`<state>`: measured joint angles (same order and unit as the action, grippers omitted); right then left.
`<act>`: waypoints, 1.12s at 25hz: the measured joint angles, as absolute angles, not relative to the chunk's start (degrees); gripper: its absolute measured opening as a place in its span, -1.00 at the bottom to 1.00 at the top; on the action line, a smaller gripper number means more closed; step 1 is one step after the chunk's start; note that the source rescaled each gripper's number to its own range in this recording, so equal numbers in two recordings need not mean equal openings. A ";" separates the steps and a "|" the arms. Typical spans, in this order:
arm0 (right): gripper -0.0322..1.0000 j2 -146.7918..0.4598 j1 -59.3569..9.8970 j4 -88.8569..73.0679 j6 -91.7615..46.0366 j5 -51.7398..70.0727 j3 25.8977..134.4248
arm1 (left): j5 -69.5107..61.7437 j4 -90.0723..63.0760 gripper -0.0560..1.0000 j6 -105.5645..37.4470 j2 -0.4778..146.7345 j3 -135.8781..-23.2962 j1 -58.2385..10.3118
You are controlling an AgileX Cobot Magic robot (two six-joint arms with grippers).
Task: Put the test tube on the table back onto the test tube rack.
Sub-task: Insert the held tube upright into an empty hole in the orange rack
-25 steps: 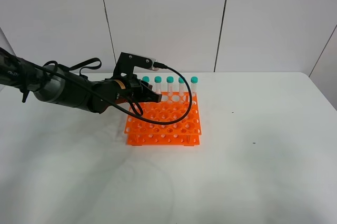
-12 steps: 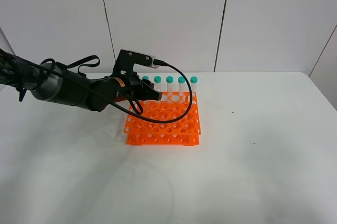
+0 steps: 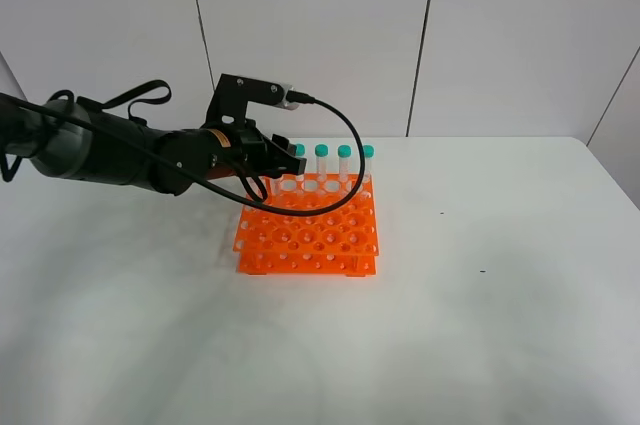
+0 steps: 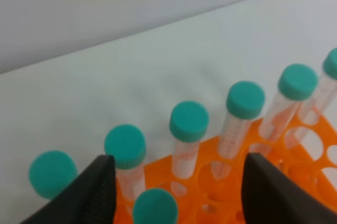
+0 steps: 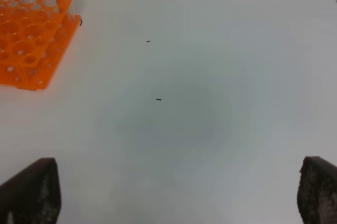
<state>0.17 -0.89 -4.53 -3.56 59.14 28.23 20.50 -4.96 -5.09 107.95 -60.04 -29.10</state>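
Note:
The orange test tube rack (image 3: pixel 310 230) stands on the white table (image 3: pixel 480 325). Several teal-capped tubes (image 3: pixel 344 160) stand upright in its back row. My left gripper (image 3: pixel 280 161) hovers over the rack's back left corner. In the left wrist view the left gripper (image 4: pixel 178 182) is open, its dark fingers (image 4: pixel 97 192) wide apart. One tube cap (image 4: pixel 154 208) sits low between them, touching neither finger, and a row of capped tubes (image 4: pixel 189 121) stands behind it. No tube lies on the table in any view. My right gripper (image 5: pixel 174 203) is open and empty above bare table.
The rack's corner (image 5: pixel 31 39) shows in the right wrist view, far from the right gripper. A black cable (image 3: pixel 350 160) loops from the left wrist over the rack. A white panelled wall (image 3: pixel 320 35) stands behind the table.
My left gripper has lifted slightly above the rack's back left corner. The rack has shifted slightly to the left.

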 joint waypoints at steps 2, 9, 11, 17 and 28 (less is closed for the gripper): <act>1.00 0.17 -0.89 -4.53 -3.56 59.14 28.23 | 18.69 -4.96 0.20 -5.09 105.74 -60.04 -29.10; 1.00 0.17 -0.89 -4.53 -3.56 59.14 28.23 | 12.95 -4.96 0.23 -5.09 98.12 -60.04 -29.10; 1.00 0.17 -0.89 -4.53 -3.56 59.14 28.23 | 11.35 -4.96 0.44 -5.44 95.79 -60.04 -29.10; 1.00 0.17 -0.89 -4.53 -3.56 59.14 28.23 | -2.85 -4.96 0.81 -5.50 90.96 -60.08 -29.10; 1.00 0.17 -0.89 -4.53 -3.56 59.09 28.23 | -35.62 -5.03 0.84 0.00 90.57 -62.75 -25.42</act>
